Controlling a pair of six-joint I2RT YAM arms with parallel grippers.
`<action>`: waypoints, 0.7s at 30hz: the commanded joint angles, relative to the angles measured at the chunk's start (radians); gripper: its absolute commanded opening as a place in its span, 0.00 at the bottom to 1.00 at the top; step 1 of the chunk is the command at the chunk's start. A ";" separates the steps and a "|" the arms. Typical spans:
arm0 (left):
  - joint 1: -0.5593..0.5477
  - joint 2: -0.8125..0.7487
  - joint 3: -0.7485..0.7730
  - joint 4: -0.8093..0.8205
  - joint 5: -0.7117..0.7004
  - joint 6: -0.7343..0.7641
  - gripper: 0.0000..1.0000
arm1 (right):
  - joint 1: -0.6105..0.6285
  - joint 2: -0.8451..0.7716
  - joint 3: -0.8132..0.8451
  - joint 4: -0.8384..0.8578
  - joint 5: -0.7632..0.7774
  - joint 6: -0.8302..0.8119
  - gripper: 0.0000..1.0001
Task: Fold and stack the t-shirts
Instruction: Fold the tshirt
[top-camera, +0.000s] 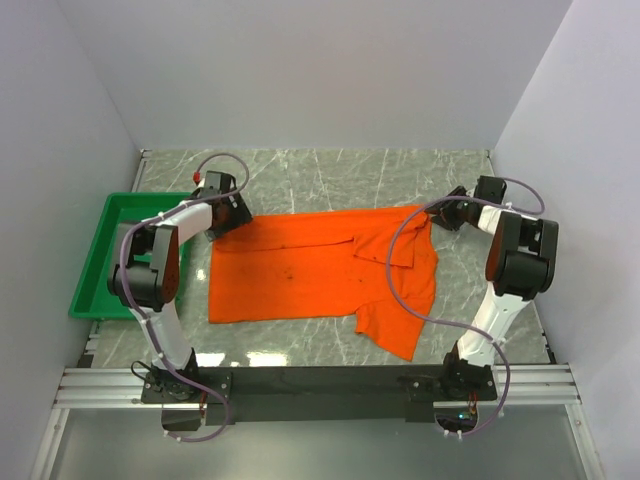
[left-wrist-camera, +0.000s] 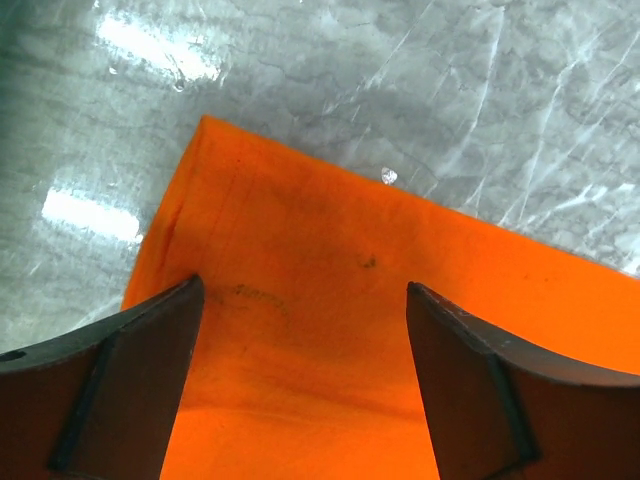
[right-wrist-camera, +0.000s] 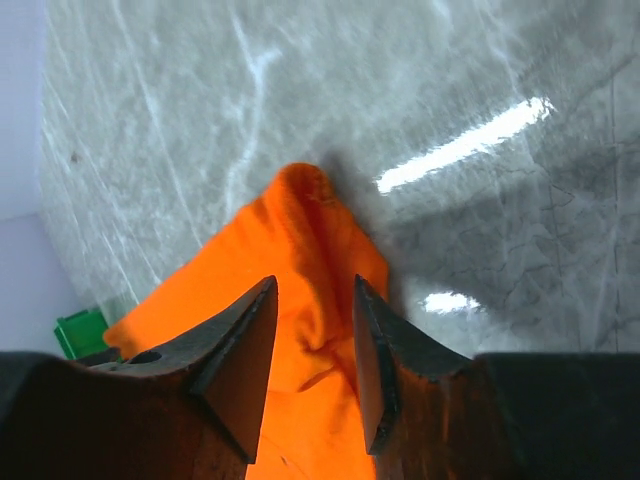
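The orange t-shirt (top-camera: 300, 270) lies spread flat on the marble table, its right part folded over and one sleeve pointing to the near right. My left gripper (top-camera: 228, 212) is at the shirt's far left corner. In the left wrist view (left-wrist-camera: 300, 290) its jaws stand wide apart over the flat orange cloth (left-wrist-camera: 330, 330), holding nothing. My right gripper (top-camera: 447, 213) is at the shirt's far right corner. In the right wrist view (right-wrist-camera: 315, 283) its jaws are narrowed but apart, with a raised fold of the shirt (right-wrist-camera: 310, 230) between them.
A green tray (top-camera: 100, 260) stands at the table's left edge beside the left arm. White walls close in the back and both sides. A black rail (top-camera: 320, 380) runs along the near edge. Bare marble (top-camera: 330, 170) lies behind the shirt.
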 joint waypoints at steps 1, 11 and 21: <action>-0.002 -0.073 0.029 -0.014 0.013 0.014 0.89 | 0.002 -0.126 0.028 0.009 0.051 -0.027 0.44; -0.009 -0.122 -0.005 0.023 -0.027 -0.022 0.85 | 0.077 -0.026 0.008 0.317 -0.168 0.126 0.44; -0.006 0.013 -0.001 0.029 -0.025 -0.046 0.82 | 0.049 0.161 0.088 0.284 -0.137 0.151 0.45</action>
